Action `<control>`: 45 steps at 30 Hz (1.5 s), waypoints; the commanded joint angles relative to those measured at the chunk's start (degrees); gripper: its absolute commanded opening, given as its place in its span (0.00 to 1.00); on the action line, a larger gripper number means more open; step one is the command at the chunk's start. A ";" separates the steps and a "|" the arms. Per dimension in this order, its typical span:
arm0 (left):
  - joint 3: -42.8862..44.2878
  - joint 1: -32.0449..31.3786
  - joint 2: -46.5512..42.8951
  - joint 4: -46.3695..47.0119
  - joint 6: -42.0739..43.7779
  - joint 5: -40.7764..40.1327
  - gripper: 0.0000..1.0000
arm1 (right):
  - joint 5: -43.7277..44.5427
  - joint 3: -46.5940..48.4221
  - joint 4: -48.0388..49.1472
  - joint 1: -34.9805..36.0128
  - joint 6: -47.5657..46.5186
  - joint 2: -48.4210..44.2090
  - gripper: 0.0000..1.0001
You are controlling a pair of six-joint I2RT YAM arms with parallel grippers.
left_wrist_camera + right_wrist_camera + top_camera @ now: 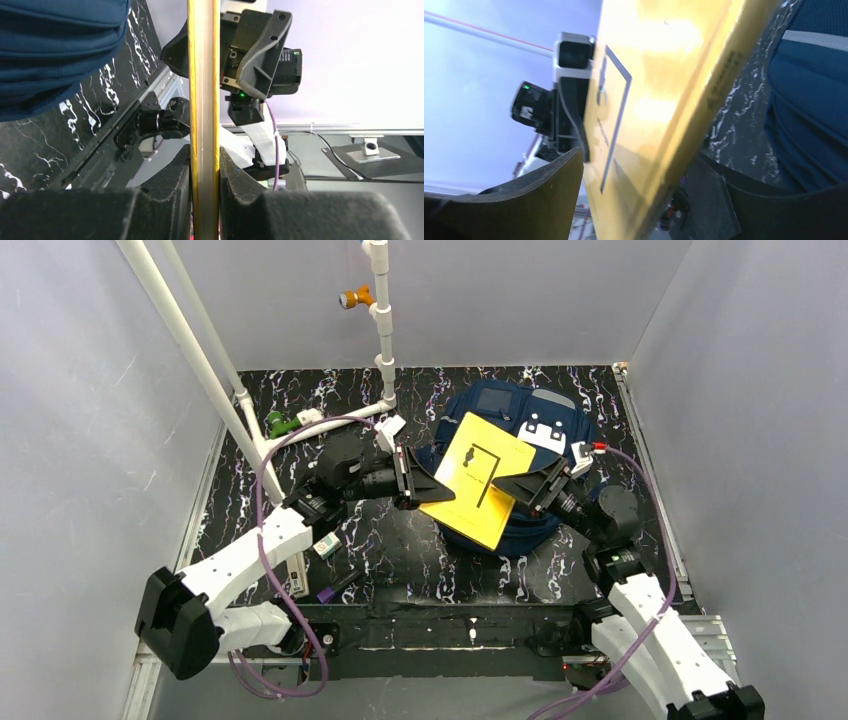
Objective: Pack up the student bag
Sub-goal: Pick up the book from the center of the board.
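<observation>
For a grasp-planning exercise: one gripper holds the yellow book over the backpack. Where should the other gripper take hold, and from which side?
Take the yellow book at its free right edge, opposite the left gripper, coming from the right. It is thin and flat, above the student bag, so the open right gripper can straddle that edge.

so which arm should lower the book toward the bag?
Left, probably: the left gripper is shut on the yellow book above the student bag; the right gripper only straddles the far edge, jaws open.
</observation>
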 commanded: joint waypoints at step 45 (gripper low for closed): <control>-12.96 -12.86 -3.15 29.81 4.50 -45.30 0.00 | 12.73 7.22 -20.20 -0.16 -12.76 -0.36 0.75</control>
